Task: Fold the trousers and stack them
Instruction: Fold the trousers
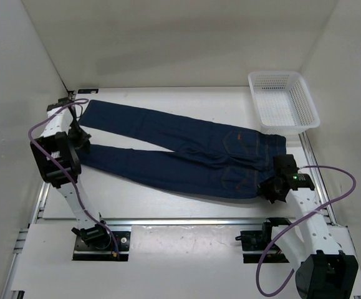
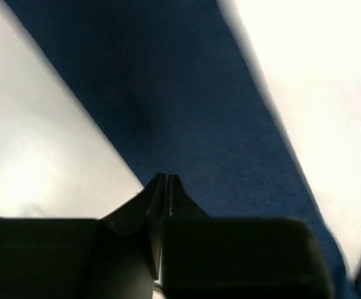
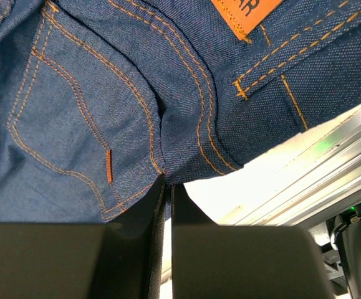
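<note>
The trousers (image 1: 186, 152) are dark navy jeans lying flat across the table, legs to the left and waistband to the right. My left gripper (image 1: 80, 138) is at the near leg's hem end. In the left wrist view its jaws (image 2: 168, 177) are closed at the edge of the blue cloth (image 2: 186, 93). My right gripper (image 1: 269, 189) is at the near corner of the waistband. In the right wrist view it (image 3: 166, 182) is shut on the denim (image 3: 105, 81) just below a back pocket with orange stitching, and cloth shows between the fingers.
A white mesh basket (image 1: 283, 99) stands at the back right, just beyond the waistband. An aluminium rail (image 1: 186, 221) runs along the table's near edge and shows in the right wrist view (image 3: 317, 180). White walls close in the left, back and right sides.
</note>
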Controlling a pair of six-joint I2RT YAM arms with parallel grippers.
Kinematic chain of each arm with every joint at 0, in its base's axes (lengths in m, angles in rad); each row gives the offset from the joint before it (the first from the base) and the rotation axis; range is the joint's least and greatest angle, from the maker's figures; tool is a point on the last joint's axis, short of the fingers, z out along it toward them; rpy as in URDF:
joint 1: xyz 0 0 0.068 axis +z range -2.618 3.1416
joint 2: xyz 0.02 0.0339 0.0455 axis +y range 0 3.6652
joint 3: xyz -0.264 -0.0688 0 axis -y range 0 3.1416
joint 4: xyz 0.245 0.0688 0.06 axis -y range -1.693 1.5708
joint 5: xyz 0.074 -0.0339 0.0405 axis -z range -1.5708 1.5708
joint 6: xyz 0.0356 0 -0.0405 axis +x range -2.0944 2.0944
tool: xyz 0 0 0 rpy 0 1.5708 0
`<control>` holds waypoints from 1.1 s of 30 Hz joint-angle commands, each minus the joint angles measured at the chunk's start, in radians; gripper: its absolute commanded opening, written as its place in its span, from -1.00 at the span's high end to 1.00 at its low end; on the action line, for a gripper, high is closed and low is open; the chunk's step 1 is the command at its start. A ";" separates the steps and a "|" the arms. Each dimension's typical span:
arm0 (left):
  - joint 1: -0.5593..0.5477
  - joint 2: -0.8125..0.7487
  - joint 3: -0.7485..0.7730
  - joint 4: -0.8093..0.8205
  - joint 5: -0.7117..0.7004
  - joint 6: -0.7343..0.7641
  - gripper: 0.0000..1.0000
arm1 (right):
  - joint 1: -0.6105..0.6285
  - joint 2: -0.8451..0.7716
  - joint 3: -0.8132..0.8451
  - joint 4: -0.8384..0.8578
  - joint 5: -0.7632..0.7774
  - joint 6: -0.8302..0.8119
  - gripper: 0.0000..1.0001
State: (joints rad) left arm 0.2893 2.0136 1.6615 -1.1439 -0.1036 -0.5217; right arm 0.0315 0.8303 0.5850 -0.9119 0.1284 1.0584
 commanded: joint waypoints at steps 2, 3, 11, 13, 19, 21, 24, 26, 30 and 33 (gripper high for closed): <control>0.060 -0.150 -0.124 0.052 -0.001 -0.049 0.79 | -0.007 0.010 0.013 0.007 0.025 -0.040 0.99; 0.060 -0.150 -0.147 0.073 0.008 -0.049 0.79 | -0.007 0.010 0.013 0.007 0.014 -0.050 0.99; 0.070 -0.033 -0.196 0.136 0.082 -0.038 -1.00 | -0.007 0.032 0.047 0.028 -0.004 -0.051 0.99; 0.070 0.003 -0.197 0.145 0.049 -0.038 -0.93 | -0.007 0.023 0.047 0.028 -0.004 -0.051 0.99; 0.070 0.037 -0.128 0.145 -0.060 -0.047 -0.45 | -0.007 0.012 0.047 0.028 -0.004 -0.051 0.99; 0.070 0.037 -0.118 0.145 -0.061 -0.058 -0.26 | -0.007 0.012 0.047 0.028 -0.004 -0.051 0.99; 0.070 0.074 -0.073 0.125 -0.061 -0.058 0.79 | -0.007 0.012 0.047 0.028 -0.004 -0.051 0.99; 0.070 0.062 -0.062 0.099 -0.086 -0.058 0.79 | -0.007 0.012 0.056 0.019 -0.004 -0.051 0.99; 0.018 -0.097 -0.007 0.023 -0.266 -0.049 0.79 | -0.007 0.003 0.065 0.008 0.019 -0.060 0.99; 0.017 -0.141 0.035 -0.005 -0.295 -0.002 0.79 | -0.007 0.015 0.065 0.008 0.019 -0.069 0.99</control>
State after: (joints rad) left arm 0.3157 2.0262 1.6096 -1.1259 -0.2573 -0.5671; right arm 0.0280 0.8455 0.6098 -0.9001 0.1081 1.0119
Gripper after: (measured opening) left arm 0.123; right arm 0.024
